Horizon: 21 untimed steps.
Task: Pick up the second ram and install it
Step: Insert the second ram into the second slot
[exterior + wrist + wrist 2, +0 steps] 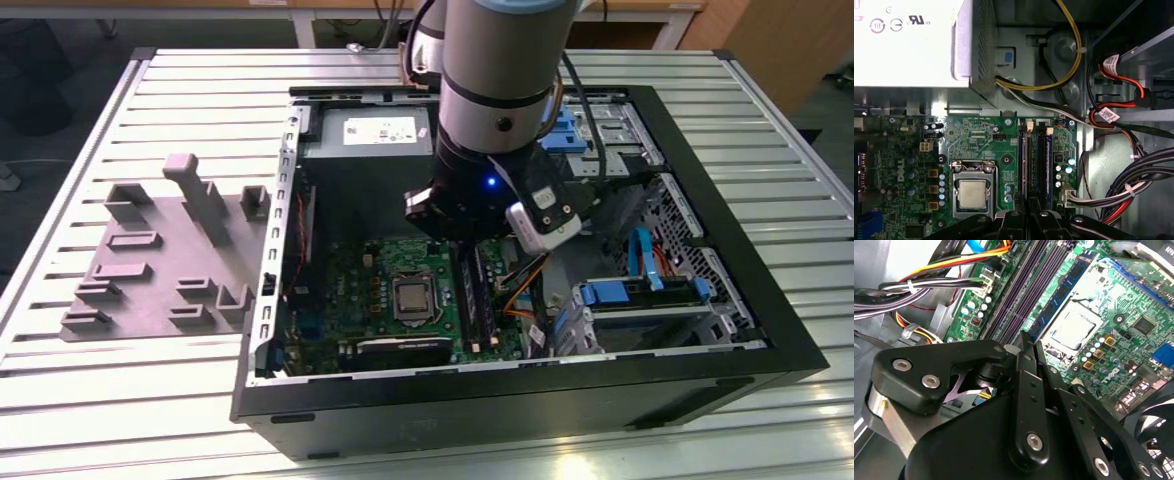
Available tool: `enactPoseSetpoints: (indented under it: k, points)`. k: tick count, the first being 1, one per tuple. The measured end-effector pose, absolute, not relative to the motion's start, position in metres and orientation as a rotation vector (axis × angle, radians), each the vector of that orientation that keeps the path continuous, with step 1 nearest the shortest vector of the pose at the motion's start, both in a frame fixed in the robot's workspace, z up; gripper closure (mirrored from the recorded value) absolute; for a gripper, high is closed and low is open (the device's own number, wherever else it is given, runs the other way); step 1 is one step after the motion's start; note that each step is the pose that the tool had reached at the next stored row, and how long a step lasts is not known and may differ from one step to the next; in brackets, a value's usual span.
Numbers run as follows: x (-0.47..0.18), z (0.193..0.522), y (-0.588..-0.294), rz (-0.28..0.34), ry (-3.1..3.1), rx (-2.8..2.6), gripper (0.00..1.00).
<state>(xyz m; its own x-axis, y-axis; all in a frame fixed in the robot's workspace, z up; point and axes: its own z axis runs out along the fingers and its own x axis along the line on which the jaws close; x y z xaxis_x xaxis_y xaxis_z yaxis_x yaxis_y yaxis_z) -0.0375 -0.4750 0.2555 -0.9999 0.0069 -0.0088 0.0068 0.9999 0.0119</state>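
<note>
Seating, by my judgement, is the step in hand. In the exterior view the gripper (470, 238) hangs low inside the open computer case (747, 330), right over the far end of the long black memory slots (470, 290). These slots run at three o'clock of the CPU socket (414, 298).

The gripper is nearly closed and most likely grasping something.

In the second wrist view a thin blue-green stick (1066, 287) stands upright in the slot just beside the CPU socket, with black slots on its other side. I take it for the second ram, though it might be one fitted before it; the pictures do not settle that. Nor can I tell whether the stick is fully down or the end latches are closed.

The grey parts fixture (160, 250) lies on the table at nine o'clock of the case, well apart from the work.

Finishing the install calls for a square, straight-down press along the slot line — no tilt. The bundled cables (1134, 175) lie near the slots and must be kept clear of.
</note>
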Motion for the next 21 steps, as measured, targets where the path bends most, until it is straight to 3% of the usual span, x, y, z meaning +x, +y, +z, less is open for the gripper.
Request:
enactPoseSetpoints:
  k: [21]
  points:
    - [-0.036, 0.231, -0.478, 0.023, 3.133, 0.015, 0.86]
